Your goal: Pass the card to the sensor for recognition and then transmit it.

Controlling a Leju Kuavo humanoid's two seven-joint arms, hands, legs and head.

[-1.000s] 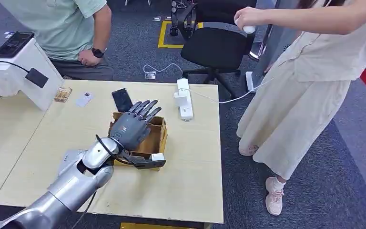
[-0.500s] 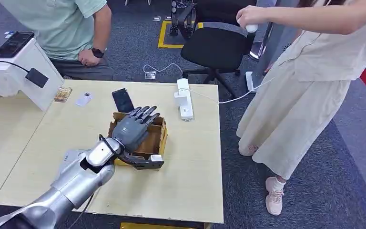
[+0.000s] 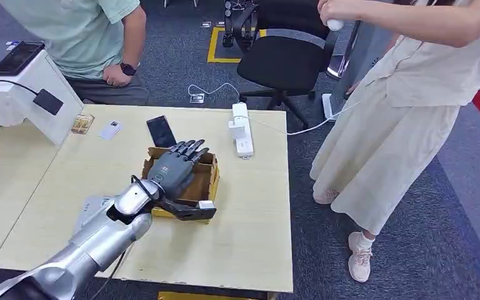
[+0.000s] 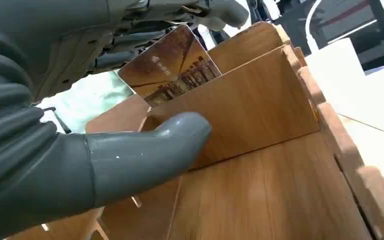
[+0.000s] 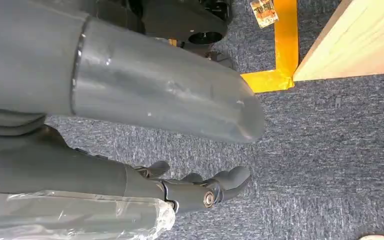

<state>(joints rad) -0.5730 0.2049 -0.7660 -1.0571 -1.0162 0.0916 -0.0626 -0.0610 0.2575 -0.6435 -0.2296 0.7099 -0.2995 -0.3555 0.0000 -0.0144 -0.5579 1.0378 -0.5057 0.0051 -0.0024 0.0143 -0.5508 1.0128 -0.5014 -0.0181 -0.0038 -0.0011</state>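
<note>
My left hand (image 3: pixel 172 169) lies flat over the wooden card box (image 3: pixel 210 180) in the middle of the table, fingers stretched out and the thumb out to the side. In the left wrist view a brown picture card (image 4: pixel 172 65) stands upright behind a divider of the box (image 4: pixel 260 105). The fingers (image 4: pixel 145 37) reach over the card's top edge while the thumb (image 4: pixel 145 150) stays in front of the divider, so nothing is gripped. The white sensor stand (image 3: pixel 34 94) with its black reader (image 3: pixel 49 101) is at the table's far left. My right hand (image 5: pixel 155 100) hangs over the carpet, holding nothing.
A black phone (image 3: pixel 160 130), a white card (image 3: pixel 110 129) and a brown card (image 3: pixel 82 123) lie beyond the box. A white power strip (image 3: pixel 242 129) sits at the far right of the table. One person (image 3: pixel 100 44) sits behind the table; another (image 3: pixel 406 94) stands at the right.
My left hand has sunk a little lower over the box, fingers flatter. The standing person's hand with a white object has risen and shifted right.
</note>
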